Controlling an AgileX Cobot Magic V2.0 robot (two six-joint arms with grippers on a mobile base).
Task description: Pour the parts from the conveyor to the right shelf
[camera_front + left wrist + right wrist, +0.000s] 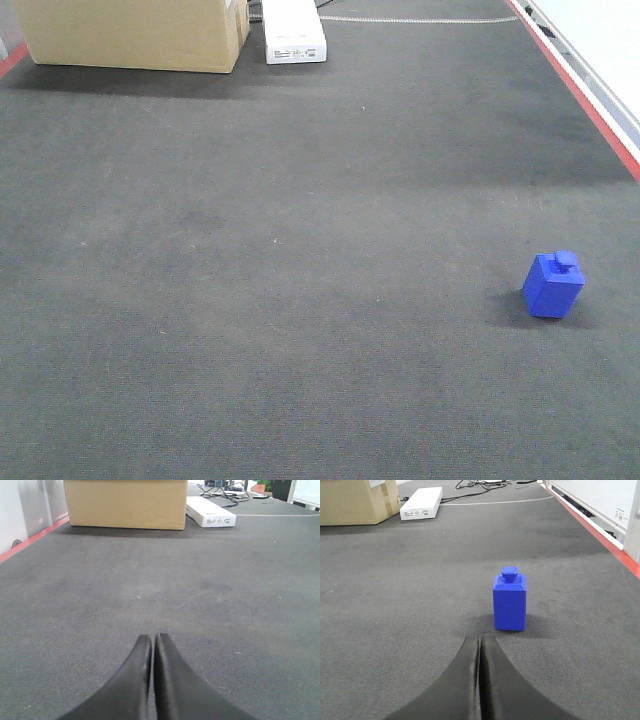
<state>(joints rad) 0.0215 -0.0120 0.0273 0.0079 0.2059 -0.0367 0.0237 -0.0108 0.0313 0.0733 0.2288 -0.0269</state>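
Observation:
One of the parts, a bright-blue block (553, 285) with a small knob on top, stands upright on the dark-grey conveyor (300, 250) toward its right side. In the right wrist view the block (510, 601) is just ahead of my right gripper (480, 639) and slightly to its right, not touching it. That gripper is shut with nothing between its fingers. My left gripper (152, 637) is also shut and empty, well above bare belt (160, 580). Neither gripper shows in the front view. The right shelf is out of view.
A cardboard box (135, 32) and a flat white box (294, 30) sit at the far end of the belt. A red stripe (585, 95) runs along the belt's right edge, another (30, 541) along the left. Cables (480, 486) lie beyond the white box.

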